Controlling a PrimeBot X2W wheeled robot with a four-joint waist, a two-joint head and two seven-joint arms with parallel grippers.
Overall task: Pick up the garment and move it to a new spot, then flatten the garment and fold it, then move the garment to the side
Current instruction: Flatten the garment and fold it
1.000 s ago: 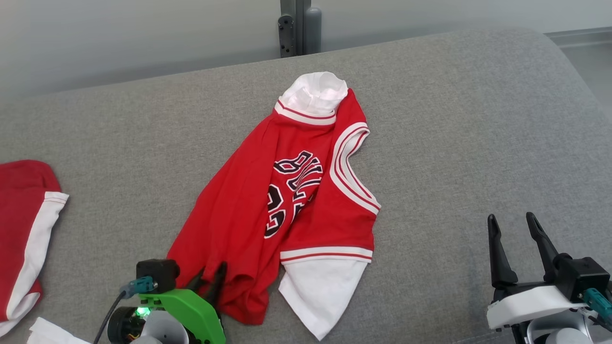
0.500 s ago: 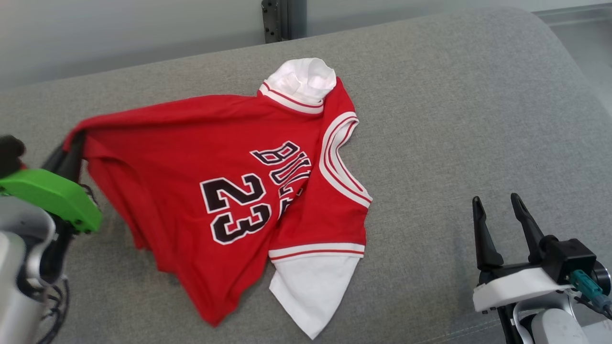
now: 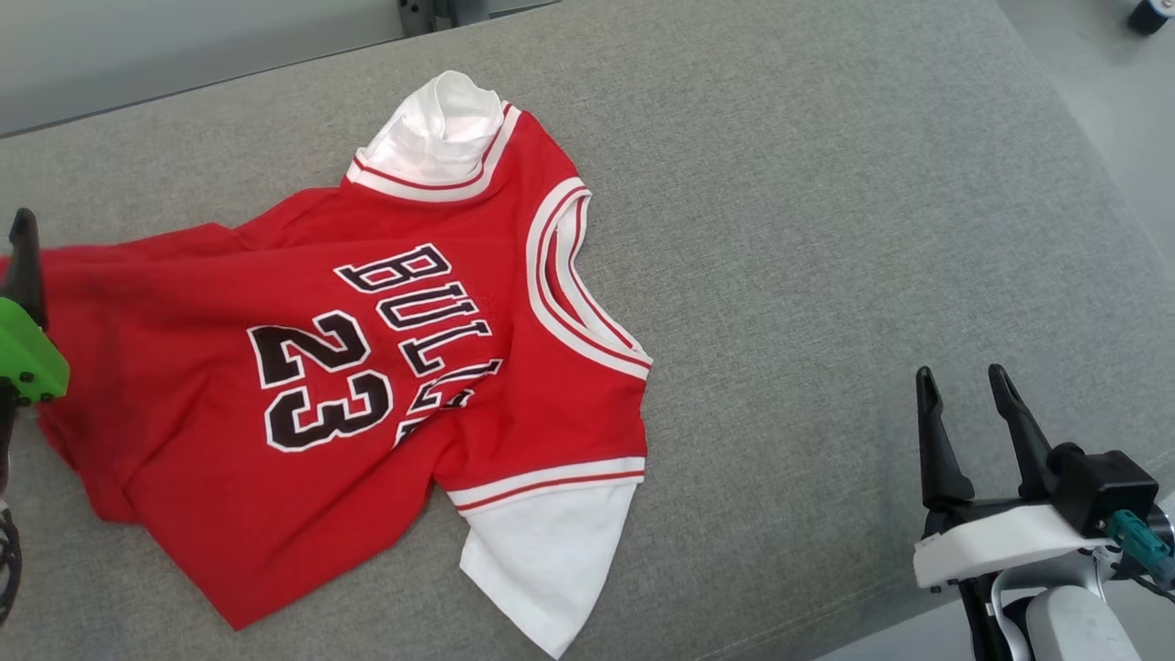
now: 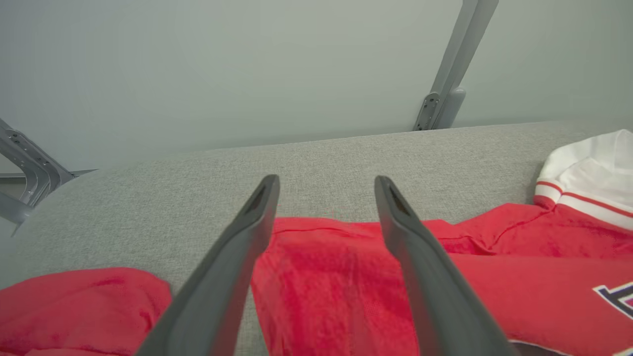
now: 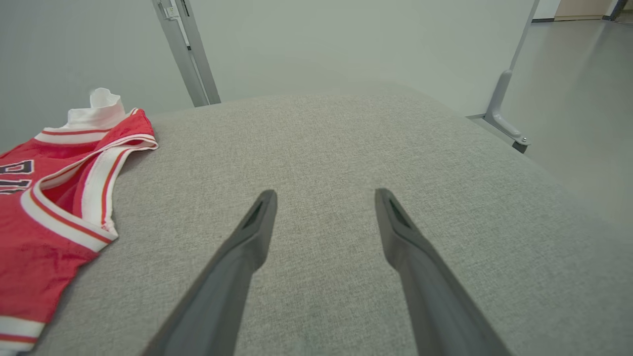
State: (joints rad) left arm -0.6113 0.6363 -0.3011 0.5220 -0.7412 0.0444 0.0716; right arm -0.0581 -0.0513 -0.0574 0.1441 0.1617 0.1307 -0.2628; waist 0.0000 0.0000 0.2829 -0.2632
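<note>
The garment (image 3: 367,367) is a red jersey with white trim, "BULLS" and "23" in black, lying spread across the grey padded surface (image 3: 826,229). Its white collar lining points to the far side and a white sleeve piece sticks out at the near right. My left gripper (image 3: 20,240) is at the view's left edge, over the jersey's left hem. The left wrist view shows this gripper (image 4: 326,183) open, with the red cloth (image 4: 494,277) lying loose under the fingers. My right gripper (image 3: 959,381) stands open at the lower right, apart from the jersey (image 5: 49,198), with nothing between its fingers (image 5: 237,267).
Another red cloth (image 4: 74,306) lies just left of the jersey's hem. A metal post (image 5: 185,49) stands behind the surface. The surface's rounded right edge drops to the floor (image 3: 1120,83), where a small dark object (image 3: 1152,14) sits.
My left gripper pulled the jersey's hem out to the left, spreading the front flat, then opened and let go. The head camera shifted meanwhile. The right gripper stayed put.
</note>
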